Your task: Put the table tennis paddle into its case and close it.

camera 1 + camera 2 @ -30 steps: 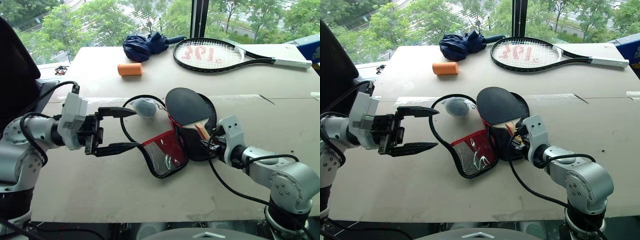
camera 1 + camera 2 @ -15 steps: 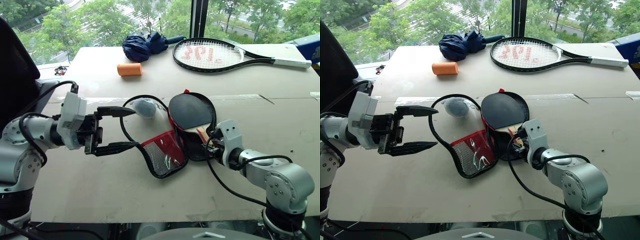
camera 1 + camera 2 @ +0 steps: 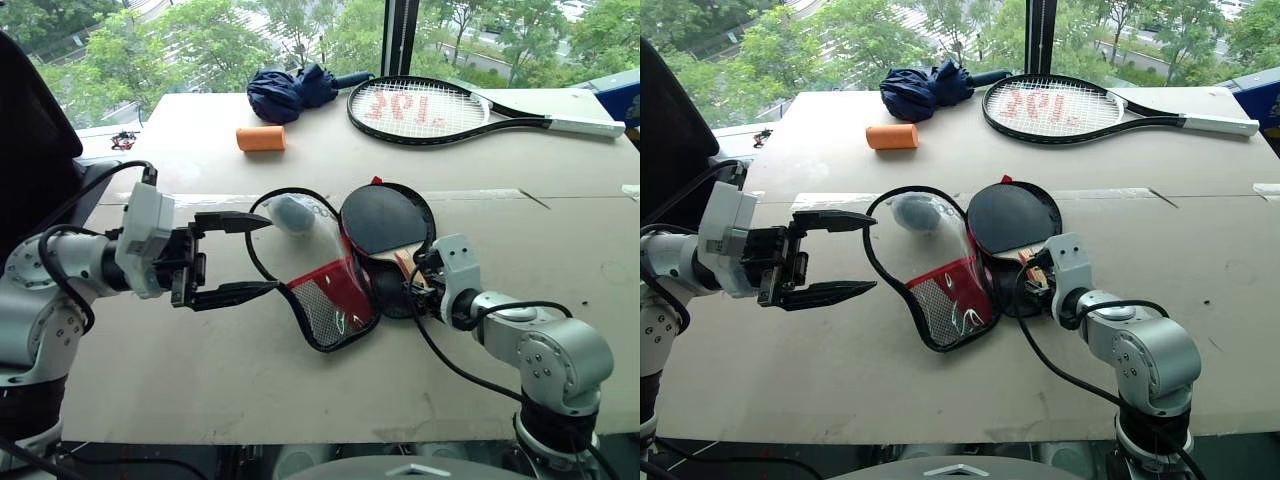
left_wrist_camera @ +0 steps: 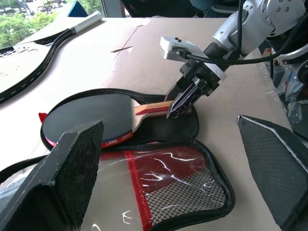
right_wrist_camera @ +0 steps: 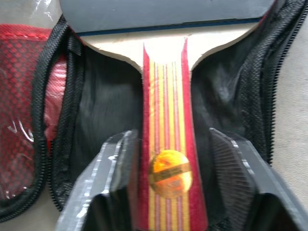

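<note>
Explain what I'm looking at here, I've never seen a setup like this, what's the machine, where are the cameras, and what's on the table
This is a two-armed humanoid robot. Two pictures come from its head, looking down over a table; two come from cameras on its wrists. The table tennis paddle lies in the open case. The right gripper sits at the paddle's handle, its fingers open on either side of it and not clamped. The left gripper hangs open beside the case, holding nothing. Farther back lie a tennis racket, a folded blue umbrella and an orange cylinder.
</note>
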Tool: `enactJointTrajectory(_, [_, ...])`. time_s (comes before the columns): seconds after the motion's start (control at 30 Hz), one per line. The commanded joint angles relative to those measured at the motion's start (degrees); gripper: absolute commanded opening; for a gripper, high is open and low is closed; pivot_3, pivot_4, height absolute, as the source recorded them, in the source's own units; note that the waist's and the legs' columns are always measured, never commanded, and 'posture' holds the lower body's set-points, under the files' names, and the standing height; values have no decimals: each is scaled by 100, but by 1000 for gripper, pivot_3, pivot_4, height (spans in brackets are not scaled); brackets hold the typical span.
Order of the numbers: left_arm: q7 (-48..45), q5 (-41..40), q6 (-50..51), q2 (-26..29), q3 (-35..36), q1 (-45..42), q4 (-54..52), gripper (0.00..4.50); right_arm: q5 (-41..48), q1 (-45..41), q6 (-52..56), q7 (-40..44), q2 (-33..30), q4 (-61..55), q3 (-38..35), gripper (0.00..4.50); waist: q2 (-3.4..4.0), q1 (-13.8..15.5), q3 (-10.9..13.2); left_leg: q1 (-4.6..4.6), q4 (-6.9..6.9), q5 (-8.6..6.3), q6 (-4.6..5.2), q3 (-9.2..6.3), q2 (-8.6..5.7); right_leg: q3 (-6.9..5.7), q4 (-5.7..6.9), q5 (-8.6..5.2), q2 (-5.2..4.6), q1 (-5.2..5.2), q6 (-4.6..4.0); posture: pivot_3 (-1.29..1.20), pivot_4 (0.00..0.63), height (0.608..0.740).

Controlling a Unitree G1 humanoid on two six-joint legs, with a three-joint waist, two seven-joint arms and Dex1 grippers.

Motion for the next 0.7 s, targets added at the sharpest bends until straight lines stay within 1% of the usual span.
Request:
enactJointTrajectory(0.03, [51,-66,-4,73,198,-37,-149,4500,-16,-143,-279,39,82,-138,-81,4282,0,-5,0,1,0,0,0,-1,0,0,0,0,0,0,0,0,150,723])
enactJointTrajectory(0.07, [69,-61,4,71,210,-22,-154,4500,9,-168,-327,81,85,-167,-134,4408,0,-11,0,1,0,0,0,-1,0,0,1,0,1,0,0,0,150,723])
enactJointTrajectory(0.17, [121,-55,45,76,281,76,-163,4500,243,-186,-494,414,-18,-325,-306,4408,0,-34,0,1,0,0,-1,0,0,0,0,0,0,0,0,0,150,723])
enactJointTrajectory(0.23, [101,56,11,104,388,332,-131,4500,435,-94,-712,792,-309,-431,-508,4408,1,-49,0,1,0,0,0,0,0,-2,-1,0,0,0,0,0,150,723])
enactJointTrajectory(0.27, [98,76,29,101,496,537,-145,4500,603,80,-875,1166,-657,-484,-666,4408,1,-60,0,1,0,0,0,0,0,-2,-1,0,-1,0,0,0,150,723])
enactJointTrajectory(0.33, [131,92,74,90,675,869,-169,4500,833,484,-1524,1929,-1373,-496,-905,4408,0,-57,0,0,-1,0,1,0,0,-6,-5,0,-4,2,0,0,150,723])
enactJointTrajectory(0.4, [157,233,5,69,737,1124,-114,4500,1011,811,-2218,2487,-1754,-303,-1222,4408,-1,-54,0,0,0,-1,2,-2,0,-21,-8,0,-18,3,0,0,150,723])
enactJointTrajectory(0.47, [211,415,-86,12,730,1354,-51,4500,1093,1109,-2988,3041,-2058,-20,-1515,4408,0,-64,0,3,-1,-1,2,0,0,-28,-5,0,-24,6,0,0,150,723])
enactJointTrajectory(0.57, [442,722,-183,-88,604,1516,105,4500,1130,1353,-3842,3573,-2370,439,-1796,4408,-1,-78,0,11,-4,-3,5,2,2,-27,-2,7,-25,13,-11,0,150,723])
enactJointTrajectory(0.7, [632,1307,-568,-267,232,1631,417,4500,894,1696,-5090,4322,-2830,1047,-1916,4408,-1,-48,0,13,-3,-4,7,1,3,-30,-4,9,-26,17,-13,0,150,723])
